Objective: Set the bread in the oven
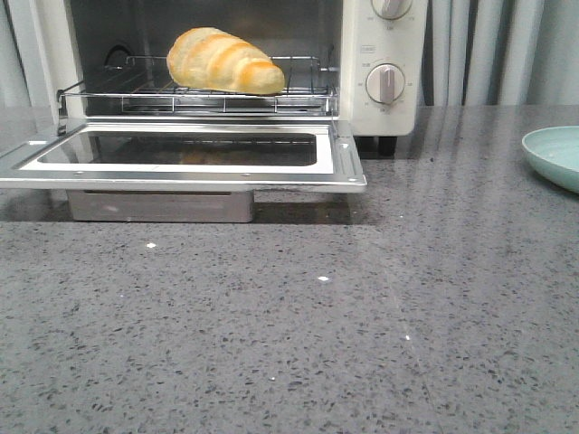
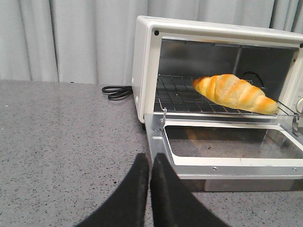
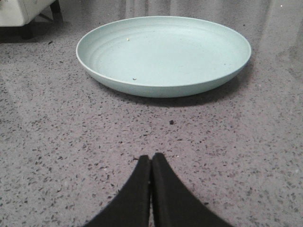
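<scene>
Pale grey pleated curtains hang behind a grey speckled stone bench (image 1: pixel 298 344). At its far edge, toward the left corner, stands the cream-white countertop toaster oven (image 1: pixel 384 113) with two round knobs and black feet, its glass-windowed door (image 1: pixel 181 154) folded down flat toward the front. The golden-brown croissant-shaped bread roll (image 1: pixel 226 61) lies on the wire rack (image 1: pixel 136 95) inside the cavity, its darker orange tapered end pointing toward the knob side. A black power cord (image 2: pixel 116 91) lies coiled on the bench beside the oven's outer wall. At the right edge sits a pale mint-green round plate (image 3: pixel 163 54), a few dark crumbs on it. The left gripper (image 2: pixel 150 163) hovers near the outer corner of the open door, black fingers pressed together and holding nothing. The right gripper (image 3: pixel 151 161) is likewise closed and unladen, over bare bench just short of the plate.
</scene>
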You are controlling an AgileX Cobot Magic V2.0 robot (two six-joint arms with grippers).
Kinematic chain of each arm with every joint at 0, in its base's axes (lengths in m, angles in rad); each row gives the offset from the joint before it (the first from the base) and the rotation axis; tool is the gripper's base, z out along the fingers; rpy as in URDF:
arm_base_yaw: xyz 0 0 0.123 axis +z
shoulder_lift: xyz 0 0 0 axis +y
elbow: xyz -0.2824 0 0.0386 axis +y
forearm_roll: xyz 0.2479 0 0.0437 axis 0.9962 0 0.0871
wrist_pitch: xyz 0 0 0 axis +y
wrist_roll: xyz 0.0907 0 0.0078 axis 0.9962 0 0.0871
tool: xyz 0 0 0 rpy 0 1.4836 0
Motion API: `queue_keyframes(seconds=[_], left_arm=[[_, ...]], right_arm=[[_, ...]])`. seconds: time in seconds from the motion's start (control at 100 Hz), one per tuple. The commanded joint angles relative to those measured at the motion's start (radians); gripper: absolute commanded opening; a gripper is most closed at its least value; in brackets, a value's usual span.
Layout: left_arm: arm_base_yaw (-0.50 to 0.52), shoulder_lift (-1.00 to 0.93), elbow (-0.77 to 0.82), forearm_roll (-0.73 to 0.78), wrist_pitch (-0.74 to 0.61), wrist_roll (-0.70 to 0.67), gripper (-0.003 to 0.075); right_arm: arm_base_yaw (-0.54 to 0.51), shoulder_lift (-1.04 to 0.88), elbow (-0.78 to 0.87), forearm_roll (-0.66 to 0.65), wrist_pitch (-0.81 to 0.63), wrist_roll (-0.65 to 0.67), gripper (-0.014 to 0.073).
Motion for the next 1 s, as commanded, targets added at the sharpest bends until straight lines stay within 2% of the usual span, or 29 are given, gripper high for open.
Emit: queue_keyframes(seconds=[0.0,0.08,0.3,0.61,0.77,0.99], left_arm=[[0.002,-0.026,-0.022,-0.014,-0.077,-0.007,-0.0021],[0.002,-0.026,-0.016,-0.01,-0.077,-0.007,-0.0021],[0.002,-0.026,0.086,0.135,-0.145,-0.007,-0.0021],[0.002,-0.026,0.254,0.187,-0.242,-0.018,-0.0021],[0.002,-0.026,0.296,0.187,-0.239,-0.051,-0.0021],[0.0,-0.026,0.296,0.201,-0.138,-0.051,-0.0021]], right_arm=[[-0.007,-0.017,0.024,-0.014,-0.019,-0.002,-0.0049],[-0.007,-0.017,0.024,-0.014,-0.019,-0.002,-0.0049],[-0.007,-0.017,0.024,-0.014,-0.019,-0.002,-0.0049],[-0.007,-0.017,0.024,-0.014,-0.019,-0.002,-0.0049],[-0.007,-0.017,0.024,-0.014,-0.019,-0.002,-0.0049],[-0.007,-0.017,0.024,-0.014,-0.019,-0.002,-0.0049]])
